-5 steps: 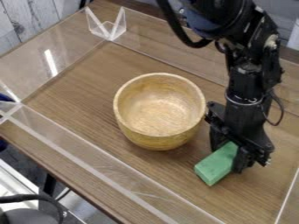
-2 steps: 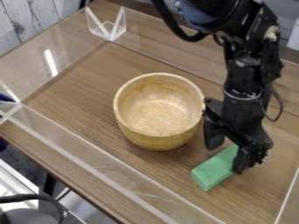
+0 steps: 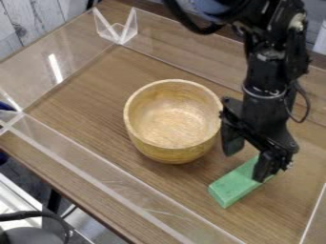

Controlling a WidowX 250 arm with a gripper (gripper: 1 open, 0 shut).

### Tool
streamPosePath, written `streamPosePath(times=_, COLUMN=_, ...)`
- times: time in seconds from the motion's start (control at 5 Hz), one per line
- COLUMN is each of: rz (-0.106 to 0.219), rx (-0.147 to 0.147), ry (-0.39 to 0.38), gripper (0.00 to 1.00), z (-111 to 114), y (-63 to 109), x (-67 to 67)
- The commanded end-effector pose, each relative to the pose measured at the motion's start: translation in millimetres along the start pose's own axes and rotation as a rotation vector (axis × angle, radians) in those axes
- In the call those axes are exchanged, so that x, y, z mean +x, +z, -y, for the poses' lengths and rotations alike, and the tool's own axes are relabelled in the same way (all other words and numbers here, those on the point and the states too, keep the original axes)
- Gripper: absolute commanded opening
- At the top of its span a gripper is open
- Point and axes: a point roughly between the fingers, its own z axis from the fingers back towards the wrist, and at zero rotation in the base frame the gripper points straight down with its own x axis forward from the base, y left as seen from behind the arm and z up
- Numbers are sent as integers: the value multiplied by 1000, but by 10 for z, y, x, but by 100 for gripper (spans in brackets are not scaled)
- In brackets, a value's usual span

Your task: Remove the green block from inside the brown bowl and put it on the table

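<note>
The green block (image 3: 235, 185) lies flat on the table (image 3: 102, 86), just right of and in front of the brown bowl (image 3: 176, 119). The bowl's inside shows only bare wood grain. My gripper (image 3: 250, 157) hangs open directly above the block's far end, pointing straight down, with nothing between its black fingers (image 3: 269, 164). A small gap separates the fingertips from the block. The black arm rises from the gripper toward the top right of the view.
Low clear acrylic walls (image 3: 51, 143) edge the tabletop on the left and front. A small clear acrylic stand (image 3: 117, 26) sits at the back left corner. The table's right edge (image 3: 312, 214) is close to the block.
The gripper let go of the green block, opened wide and rose a little. The block stays lying on the table beside the bowl.
</note>
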Motion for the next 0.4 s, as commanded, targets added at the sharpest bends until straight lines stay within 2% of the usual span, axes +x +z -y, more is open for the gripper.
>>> streamPosePath(times=0.0, rz=96, rx=15, ry=6, gripper=100, z=-26, y=285, x=137)
streamPosePath(times=0.2, rz=110, rx=20, ry=8, gripper=100, z=-37, y=353, x=139)
